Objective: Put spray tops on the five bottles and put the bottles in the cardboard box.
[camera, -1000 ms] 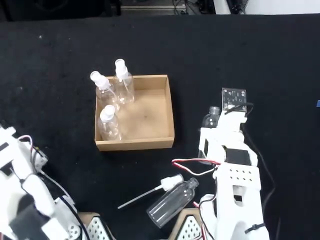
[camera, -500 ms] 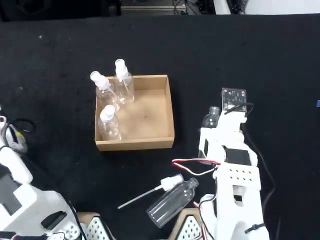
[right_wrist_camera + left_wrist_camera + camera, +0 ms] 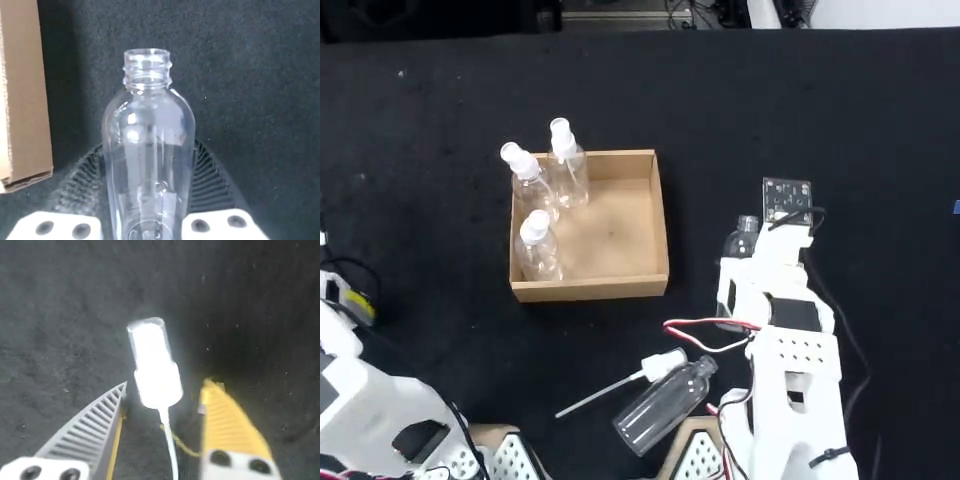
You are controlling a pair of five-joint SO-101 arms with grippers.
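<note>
3 capped bottles [image 3: 539,247] boxed; right claw [image 3: 148,156] pinches 1 uncapped bottle [image 3: 148,120]; left claw [image 3: 166,385] spread.

Uncapped clear bottle [image 3: 147,150] gripped in the end effector [image 3: 150,150].

The bottle stands between the two dark ribbed fingers [image 3: 80,185], which press against its sides low on the body. Its shoulders and threaded neck rise past the fingertips, and the mouth is open with no top on it. Off to one side of the end effector, apart from the bottle, is a wall and corner of the cardboard box [image 3: 22,95]. The black tabletop [image 3: 250,75] lies beyond and around the fingers.
</note>
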